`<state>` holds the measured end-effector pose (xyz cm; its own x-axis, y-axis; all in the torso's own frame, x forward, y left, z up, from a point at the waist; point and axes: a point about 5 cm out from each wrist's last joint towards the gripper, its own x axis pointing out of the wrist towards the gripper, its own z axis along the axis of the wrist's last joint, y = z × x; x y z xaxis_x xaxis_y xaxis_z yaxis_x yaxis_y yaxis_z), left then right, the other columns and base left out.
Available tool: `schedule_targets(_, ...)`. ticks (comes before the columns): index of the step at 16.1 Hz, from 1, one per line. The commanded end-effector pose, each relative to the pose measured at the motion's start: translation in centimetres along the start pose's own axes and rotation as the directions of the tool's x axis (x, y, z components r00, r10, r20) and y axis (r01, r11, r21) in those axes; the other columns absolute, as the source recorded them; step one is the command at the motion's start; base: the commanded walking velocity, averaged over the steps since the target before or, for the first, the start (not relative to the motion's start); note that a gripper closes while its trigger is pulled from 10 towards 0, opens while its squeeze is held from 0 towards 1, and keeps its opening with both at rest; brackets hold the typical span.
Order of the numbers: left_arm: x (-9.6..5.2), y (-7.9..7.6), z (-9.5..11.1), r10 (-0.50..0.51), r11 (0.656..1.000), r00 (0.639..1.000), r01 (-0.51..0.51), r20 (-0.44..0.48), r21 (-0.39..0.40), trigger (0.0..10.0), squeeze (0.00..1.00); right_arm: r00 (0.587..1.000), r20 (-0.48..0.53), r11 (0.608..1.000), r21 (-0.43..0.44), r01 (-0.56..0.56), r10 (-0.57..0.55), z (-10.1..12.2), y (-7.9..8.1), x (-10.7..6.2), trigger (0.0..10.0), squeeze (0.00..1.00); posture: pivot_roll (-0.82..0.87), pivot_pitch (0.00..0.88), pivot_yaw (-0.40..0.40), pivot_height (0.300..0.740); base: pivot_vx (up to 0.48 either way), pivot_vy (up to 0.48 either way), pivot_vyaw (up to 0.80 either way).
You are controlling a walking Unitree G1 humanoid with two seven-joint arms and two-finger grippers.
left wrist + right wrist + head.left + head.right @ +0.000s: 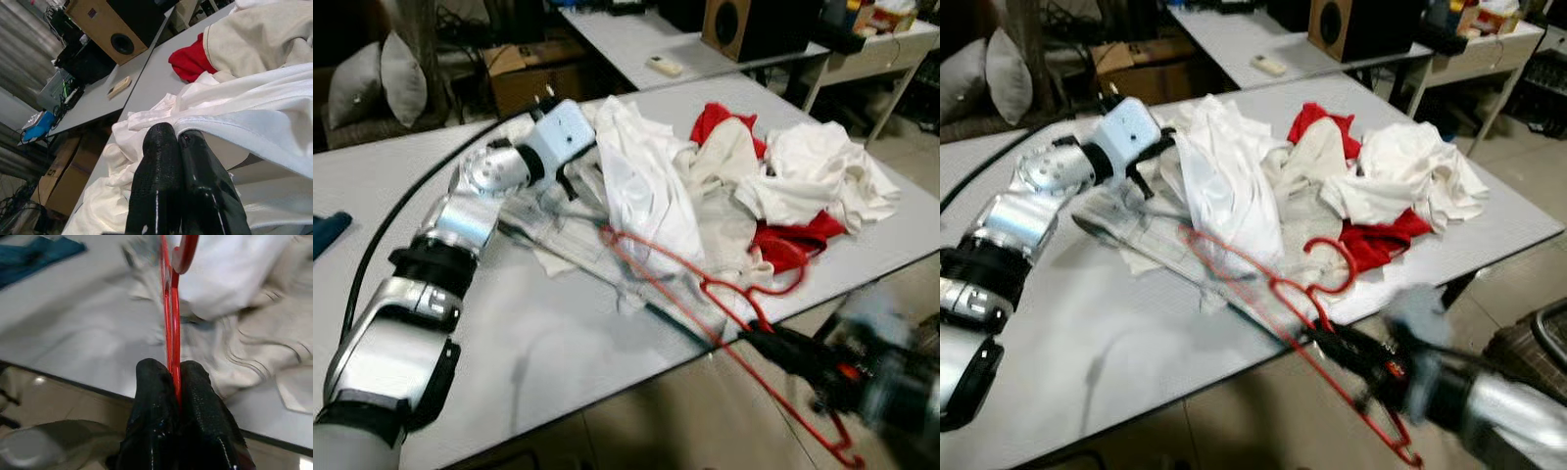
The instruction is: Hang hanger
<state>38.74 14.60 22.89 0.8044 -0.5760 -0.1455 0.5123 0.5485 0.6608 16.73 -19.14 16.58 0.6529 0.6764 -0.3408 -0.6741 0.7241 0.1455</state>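
Your right gripper (173, 382) clamps the thin red plastic hanger (705, 294), the left gripper (177, 142) pinches the white cotton shirt (646, 186); the hanger's hook is free in the air.

A home room: cushions (380, 78), speaker (744, 24), clothes-strewn table (558, 352).

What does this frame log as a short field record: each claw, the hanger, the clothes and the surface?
left claw: shut on the white shirt, at the pile's far-left side
right claw: shut on the red hanger, past the table's front edge
red hanger: one end on the clothes, the other overhanging the edge
clothes pile: white, cream and red garments, heaped
surface: grey table
background: speaker on a second table
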Motion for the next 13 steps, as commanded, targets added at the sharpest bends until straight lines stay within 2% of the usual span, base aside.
schedule_targets(1, -0.4, 0.6, 0.3, 0.004, 1.0, 1.0, -0.004, 0.005, 0.023, 0.0, 0.0, 0.997, -0.033, 0.997, -0.002, 0.071, -0.071, -0.5, -0.6, 0.6, 10.0, 0.0, -0.09, 0.0, 0.032, 0.74, 0.0, 0.0, 0.0)
schedule_targets(2, -0.5, 0.6, 0.2, 0.003, 1.0, 1.0, -0.003, 0.001, 0.027, 0.0, 0.0, 0.995, -0.033, 0.995, -0.005, 0.095, -0.095, -0.6, -0.9, 0.7, 10.0, 0.0, -0.09, 0.0, 0.032, 0.74, 0.0, 0.0, 0.0)
schedule_targets(3, -1.1, 0.9, -0.3, 0.002, 0.999, 1.0, -0.001, -0.021, 0.044, 0.0, 0.0, 0.978, -0.003, 0.978, -0.014, 0.209, -0.21, -0.1, -2.4, 0.7, 10.0, 0.0, -0.08, 0.0, 0.029, 0.74, 0.0, 0.0, 0.0)
schedule_targets(5, -1.6, 1.3, -0.6, -0.003, 0.998, 0.999, 0.005, -0.04, 0.06, 0.0, 0.0, 0.948, 0.057, 0.949, -0.008, 0.314, -0.313, 1.0, -4.2, 0.2, 10.0, 0.0, -0.08, 0.0, 0.027, 0.74, 0.0, 0.0, 0.0)
schedule_targets(7, -2.8, 2.1, -1.0, -0.053, 0.993, 0.995, 0.061, -0.081, 0.097, 0.0, 0.0, 0.858, 0.175, 0.872, 0.01, 0.489, -0.483, 3.3, -7.2, -1.1, 10.0, 0.0, -0.08, 0.0, 0.021, 0.74, 0.0, 0.0, 0.0)
schedule_targets(8, -3.4, 2.5, -0.7, -0.097, 0.991, 0.992, 0.104, -0.082, 0.089, 0.0, 0.0, 0.808, 0.229, 0.834, 0.039, 0.55, -0.543, 4.4, -8.3, -1.8, 10.0, 0.0, -0.08, 0.0, 0.021, 0.74, 0.0, 0.0, 0.0)
schedule_targets(9, -3.6, 2.6, -0.5, -0.11, 0.99, 0.991, 0.116, -0.075, 0.08, 0.0, 0.0, 0.795, 0.247, 0.827, 0.053, 0.56, -0.554, 4.8, -8.6, -2.0, 10.0, 0.0, -0.07, 0.0, 0.019, 0.74, 0.0, 0.0, 0.0)
schedule_targets(10, -3.8, 2.5, 0.4, -0.146, 0.987, 0.988, 0.149, -0.049, 0.065, 0.0, 0.0, 0.801, 0.274, 0.84, 0.056, 0.54, -0.533, 5.2, -8.5, -2.1, 10.0, 0.0, -0.07, 0.0, 0.019, 0.74, 0.0, 0.0, 0.0)
schedule_targets(11, -3.7, 2.0, 1.5, -0.184, 0.982, 0.983, 0.185, -0.006, 0.038, 0.0, 0.0, 0.839, 0.268, 0.874, 0.024, 0.486, -0.474, 5.2, -7.8, -1.9, 10.0, 0.0, -0.06, 0.0, 0.017, 0.74, 0.0, 0.0, 0.0)
schedule_targets(12, -3.2, 1.4, 2.5, -0.186, 0.983, 0.982, 0.186, 0.042, 0.006, 0.0, 0.0, 0.893, 0.238, 0.918, -0.016, 0.397, -0.383, 4.7, -6.5, -1.2, 10.0, 0.0, -0.07, 0.0, 0.019, 0.74, 0.0, 0.0, 0.0)
schedule_targets(13, -2.4, 1.0, 3.1, -0.164, 0.986, 0.984, 0.166, 0.069, -0.021, 0.0, 0.0, 0.929, 0.22, 0.949, -0.031, 0.313, -0.299, 4.3, -5.1, -0.6, 10.0, 0.0, -0.07, 0.0, 0.023, 0.74, 0.0, 0.0, 0.0)
